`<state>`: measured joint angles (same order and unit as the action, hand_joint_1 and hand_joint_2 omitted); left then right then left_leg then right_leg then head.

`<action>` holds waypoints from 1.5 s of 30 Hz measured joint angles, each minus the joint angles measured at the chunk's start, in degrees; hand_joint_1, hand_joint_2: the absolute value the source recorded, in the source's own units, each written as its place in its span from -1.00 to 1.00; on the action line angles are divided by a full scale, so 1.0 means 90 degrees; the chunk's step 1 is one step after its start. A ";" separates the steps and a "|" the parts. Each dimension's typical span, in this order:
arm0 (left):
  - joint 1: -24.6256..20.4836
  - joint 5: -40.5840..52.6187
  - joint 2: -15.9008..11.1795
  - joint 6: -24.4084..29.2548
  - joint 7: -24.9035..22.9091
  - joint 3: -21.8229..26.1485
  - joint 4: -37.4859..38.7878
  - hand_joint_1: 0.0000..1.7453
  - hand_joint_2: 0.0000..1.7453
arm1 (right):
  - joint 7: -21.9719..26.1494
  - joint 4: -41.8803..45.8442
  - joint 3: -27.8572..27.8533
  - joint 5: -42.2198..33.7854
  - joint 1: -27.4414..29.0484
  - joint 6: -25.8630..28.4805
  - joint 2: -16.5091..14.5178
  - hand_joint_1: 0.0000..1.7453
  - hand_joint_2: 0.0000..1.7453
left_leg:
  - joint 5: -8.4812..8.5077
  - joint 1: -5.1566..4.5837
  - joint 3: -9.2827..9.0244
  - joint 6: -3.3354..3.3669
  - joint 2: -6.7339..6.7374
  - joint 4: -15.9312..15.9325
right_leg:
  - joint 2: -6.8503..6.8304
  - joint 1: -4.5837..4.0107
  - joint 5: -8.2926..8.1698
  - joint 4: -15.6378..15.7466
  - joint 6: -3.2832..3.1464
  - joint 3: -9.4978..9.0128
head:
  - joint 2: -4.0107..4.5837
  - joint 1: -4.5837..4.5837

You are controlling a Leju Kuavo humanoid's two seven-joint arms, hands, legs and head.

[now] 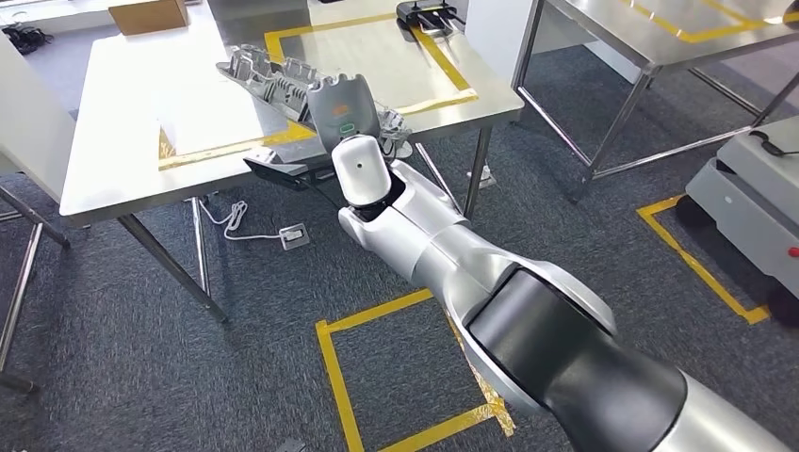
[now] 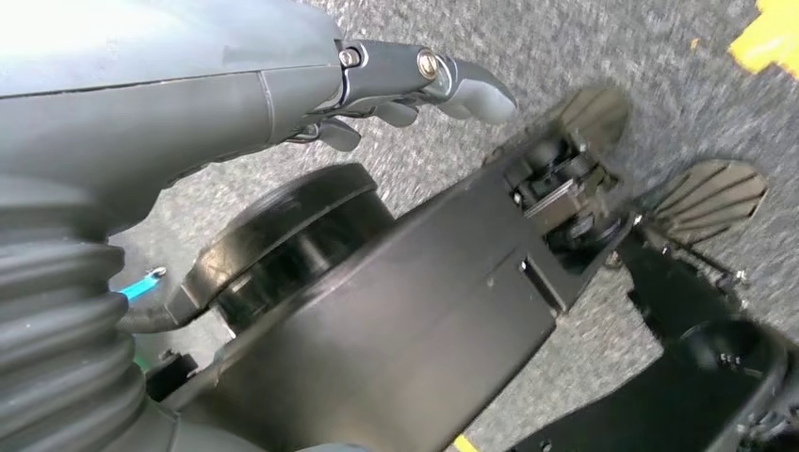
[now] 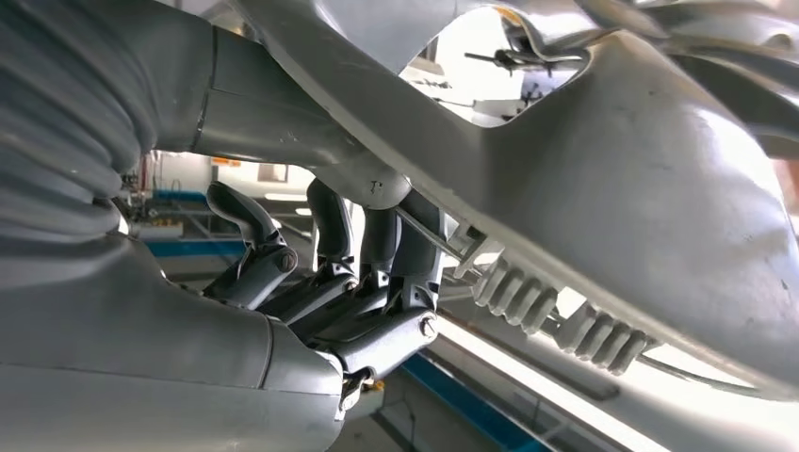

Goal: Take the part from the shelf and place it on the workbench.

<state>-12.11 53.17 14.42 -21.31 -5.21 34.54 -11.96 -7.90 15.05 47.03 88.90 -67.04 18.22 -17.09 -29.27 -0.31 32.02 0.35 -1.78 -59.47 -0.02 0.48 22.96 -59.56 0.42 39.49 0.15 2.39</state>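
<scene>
The part [image 1: 273, 80] is a long grey metal casting with ribbed teeth. It lies across the steel workbench [image 1: 122, 122], over the front line of a yellow tape rectangle. My right hand [image 1: 345, 113] reaches over the bench's front edge and grips the part's near end. In the right wrist view the dark fingers [image 3: 367, 254] curl around the part's edge [image 3: 641, 188]. I cannot tell whether the part rests fully on the bench. My left hand [image 2: 415, 80] hangs low over the carpet, its fingers loosely apart and holding nothing.
A flat black device [image 1: 283, 169] is mounted on my right wrist. A cardboard box [image 1: 149, 14] and a black object [image 1: 429, 13] are at the bench's back. A second steel table [image 1: 660, 38] and a grey cart [image 1: 754, 188] stand to the right.
</scene>
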 joint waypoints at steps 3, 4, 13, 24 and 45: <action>-0.0002 -0.0001 0.0005 0.0000 -0.0007 -0.0001 -0.0004 -1.00 1.00 | 0.0008 0.0000 0.0001 -0.0004 0.0010 0.0002 -0.0008 1.00 1.00 | 0.0087 0.0007 0.0081 -0.0121 0.0027 -0.0285 | -0.0011 0.0029 0.0070 0.0104 -0.0139 -0.0221 | 0.0001 -0.0017; -0.0007 -0.0004 0.0003 0.0000 -0.0008 -0.0001 -0.0006 -1.00 1.00 | 0.0013 0.0001 0.0001 -0.0001 0.0014 0.0005 -0.0018 1.00 1.00 | 0.0117 0.0013 0.0256 -0.0157 0.0053 -0.0571 | -0.0011 0.0049 0.0121 0.0136 -0.0171 -0.0316 | 0.0001 -0.0034; 0.0068 -0.0039 -0.0027 0.0001 0.0007 -0.0001 0.0011 -1.00 1.00 | 0.0068 -0.0013 0.0001 0.0047 0.0095 -0.0013 -0.0086 1.00 1.00 | 0.0843 0.0112 0.1185 -0.0314 0.0273 -0.0176 | 0.0000 0.0145 0.0990 0.0184 -0.0059 -0.1335 | 0.0001 -0.0105; 0.0066 -0.0062 -0.0024 0.0049 0.0071 -0.0001 0.0010 -1.00 1.00 | 0.0043 -0.0029 0.0003 0.0054 0.0117 -0.0027 -0.0093 1.00 1.00 | 0.0504 0.0068 0.0204 0.0087 0.0093 0.0277 | 0.0008 0.0026 0.1791 -0.1525 0.0084 0.0035 | 0.0001 -0.0083; 0.0056 -0.0053 -0.0021 0.0092 0.0177 -0.0003 0.0039 -1.00 1.00 | -0.0035 -0.0103 0.0005 0.0021 0.0192 -0.0112 0.0027 1.00 1.00 | 0.0998 0.0039 0.0950 -0.0160 0.0153 0.0193 | 0.0186 -0.0012 0.0601 0.0142 -0.0152 -0.0843 | 0.0001 -0.0142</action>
<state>-11.60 52.69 14.23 -20.48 -3.61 34.52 -11.61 -8.21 14.13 47.08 89.09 -65.31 17.21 -16.84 -20.29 0.04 40.57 -1.09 -0.40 -57.74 1.66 0.37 28.36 -58.29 -0.95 31.90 0.15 1.11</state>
